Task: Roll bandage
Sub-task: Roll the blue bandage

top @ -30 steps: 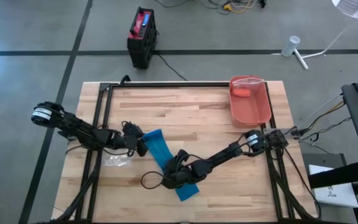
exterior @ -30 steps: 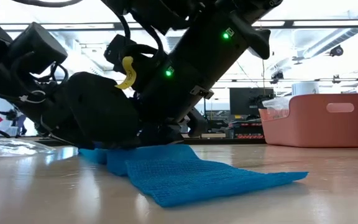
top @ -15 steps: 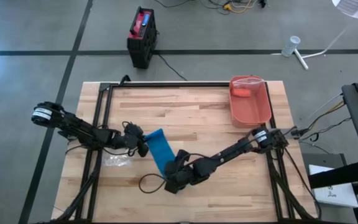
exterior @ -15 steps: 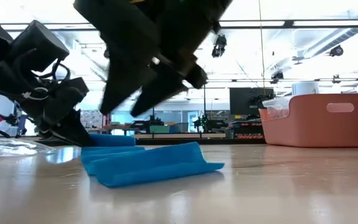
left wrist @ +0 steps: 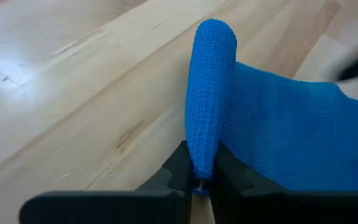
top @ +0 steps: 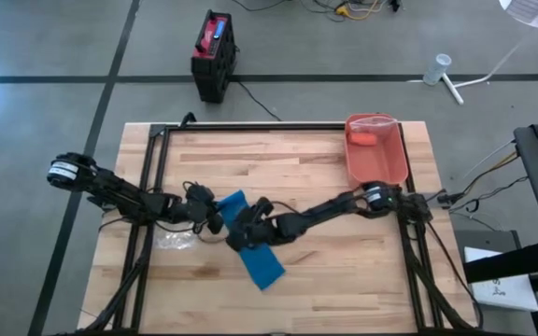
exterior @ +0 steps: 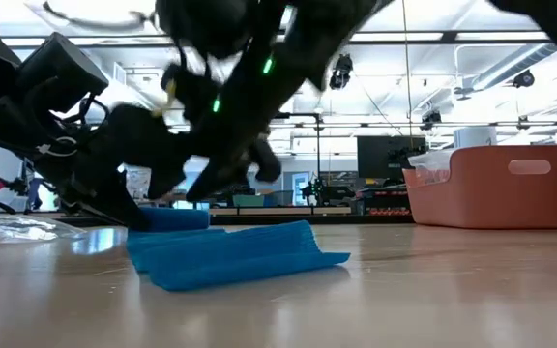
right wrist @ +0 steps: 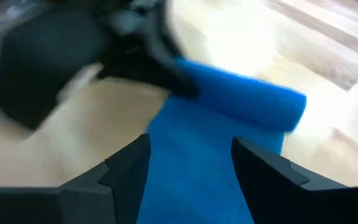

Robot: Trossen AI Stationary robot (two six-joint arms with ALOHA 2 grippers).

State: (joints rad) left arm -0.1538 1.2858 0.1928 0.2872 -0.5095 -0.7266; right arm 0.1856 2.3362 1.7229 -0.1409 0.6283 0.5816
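Note:
A blue bandage lies on the wooden table. Its rolled end (top: 231, 204) is at the far left and its flat strip (top: 260, 264) runs toward the near edge. In the low view the strip (exterior: 235, 254) lies in loose waves. My left gripper (top: 217, 217) is shut on the roll, which also shows in the left wrist view (left wrist: 209, 93). My right gripper (top: 240, 233) is open and hovers over the strip just beside the roll. In the right wrist view (right wrist: 190, 144) its fingers stand on either side of the strip (right wrist: 197, 180). I see no touch. My left gripper pinches one end of the rolled part (left wrist: 200, 167) between its two fingers. The fingers come in at a slant from the table's left side and lie along the roll's length. The roll rests on the table, and the strip runs off from its side.
A pink bin (top: 387, 170) with an orange thing inside stands at the far right. A clear plastic wrapper (top: 170, 242) lies near my left gripper. Black frame rails (top: 153, 168) run along the table's left, far and right sides.
My right gripper has risen off the strip's near part and gone toward the far left, up to the roll. The strip, spread out long a second ago, has drawn back toward the roll and lies shorter and wavy. The roll has stayed in place.

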